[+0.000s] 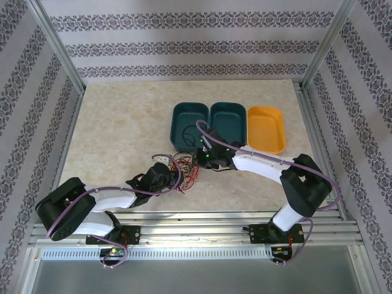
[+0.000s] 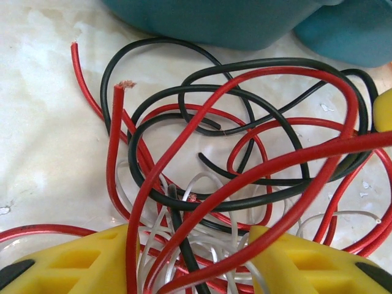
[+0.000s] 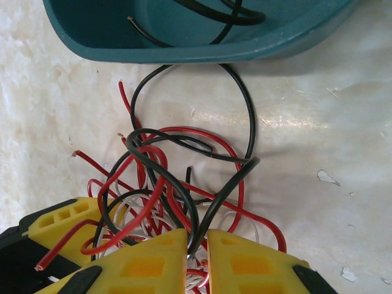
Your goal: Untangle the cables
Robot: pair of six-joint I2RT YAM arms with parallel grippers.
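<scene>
Right pincer [image 3: 197, 237] is squeezed almost together on a black cable [image 3: 226, 197] coming up out of the pile, so it's pinching that one. Left pincer [image 2: 190, 245] is spread, with red, white and black strands just running through the gap.

Both sit right at the cables [image 1: 184, 166], a messy red/black/white tangle on the table [image 1: 110, 135], just in front of the left teal bin [image 1: 190, 125]. Another black wire [image 3: 239, 22] is lying inside that bin. Beside it, in a row, are a second teal bin [image 1: 228, 122] and an orange bin [image 1: 266, 127].

Table top is a pale, glossy, marble-look beige with a few little chips in it. Around it you've got aluminium frame posts [image 1: 58, 52] and walls covered in striped floral wallpaper [image 1: 184, 49].
</scene>
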